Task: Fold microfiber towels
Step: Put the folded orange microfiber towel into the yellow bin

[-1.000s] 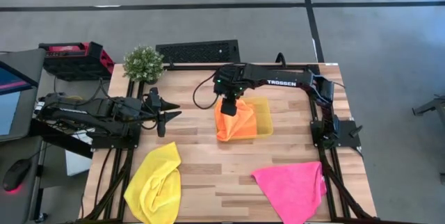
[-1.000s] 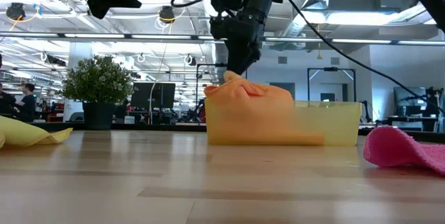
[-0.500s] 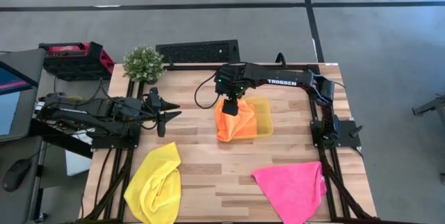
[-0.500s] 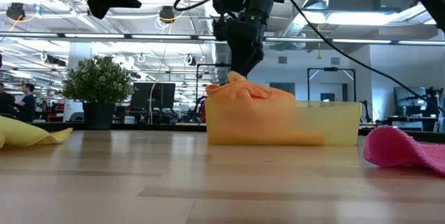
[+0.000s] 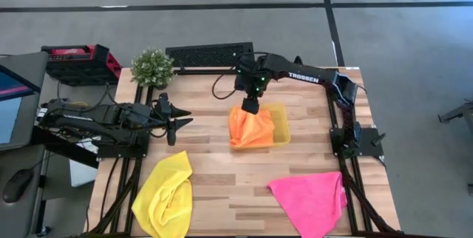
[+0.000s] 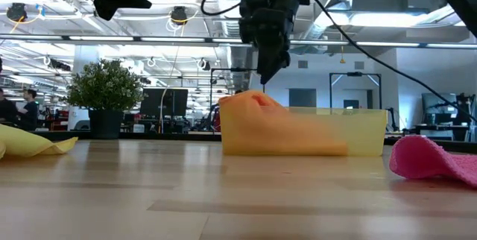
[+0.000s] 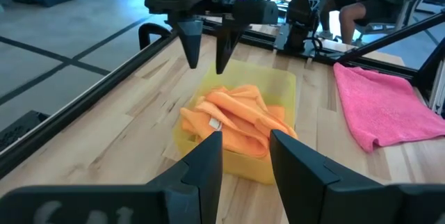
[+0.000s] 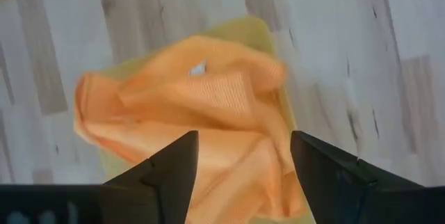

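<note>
right end effector (image 5: 251,109) lifted off orange towel (image 5: 250,128) | wooden table (image 5: 222,171) | office behind

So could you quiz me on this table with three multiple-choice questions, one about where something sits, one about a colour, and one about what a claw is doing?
1. Where is the orange towel?
A. In the yellow tray
B. Under the plant
C. On the pink towel

2. What colour is the towel at the table's near left corner?
A. Pink
B. Yellow
C. Green

3. What is the right gripper doing?
A. Gripping the pink towel
B. Resting on the bare wood
C. Hanging open above the orange towel

Answers:
1 A, the orange cloth is bunched in the tray.
2 B, the high view shows it yellow.
3 C, its fingers are spread, clear of the cloth.
</note>
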Robot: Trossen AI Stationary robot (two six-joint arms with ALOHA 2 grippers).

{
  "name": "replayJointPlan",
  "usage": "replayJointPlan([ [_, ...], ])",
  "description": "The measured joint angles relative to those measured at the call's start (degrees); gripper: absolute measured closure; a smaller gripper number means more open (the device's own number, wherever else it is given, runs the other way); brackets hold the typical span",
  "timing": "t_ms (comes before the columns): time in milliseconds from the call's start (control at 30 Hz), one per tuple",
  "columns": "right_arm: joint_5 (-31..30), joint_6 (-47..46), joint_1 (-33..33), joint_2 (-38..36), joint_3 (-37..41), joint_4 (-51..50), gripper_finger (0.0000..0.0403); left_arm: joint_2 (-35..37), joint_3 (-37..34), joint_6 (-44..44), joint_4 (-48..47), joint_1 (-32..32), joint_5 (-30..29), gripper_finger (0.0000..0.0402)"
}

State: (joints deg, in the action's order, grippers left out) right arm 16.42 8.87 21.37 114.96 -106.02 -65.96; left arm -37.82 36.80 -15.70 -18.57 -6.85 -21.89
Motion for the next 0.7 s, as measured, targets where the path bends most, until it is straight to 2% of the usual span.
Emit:
replayJointPlan([
  [133,-0.05,3.09,-0.6,-0.01,0.0,-6.22,0.015,-0.02,0.0,0.0,-0.02,0.0,0.02,0.029],
  [267,0.07,11.54,-4.29,-0.05,0.79,-14.92,0.015,-0.02,0.0,0.02,-0.02,0.0,0.02,0.029],
  [367,-0.57,13.94,-7.84,-0.04,3.45,-11.61,0.015,-0.02,0.0,0.02,-0.06,0.0,0.02,0.029],
  [567,-11.29,11.88,-13.0,-0.01,6.89,-2.33,0.015,-0.02,0.0,0.02,-0.59,0.0,-0.02,0.029],
  [700,-11.92,13.16,-15.57,0.33,6.99,-1.76,0.015,-0.02,0.0,0.02,-0.61,0.0,-0.02,0.029],
])
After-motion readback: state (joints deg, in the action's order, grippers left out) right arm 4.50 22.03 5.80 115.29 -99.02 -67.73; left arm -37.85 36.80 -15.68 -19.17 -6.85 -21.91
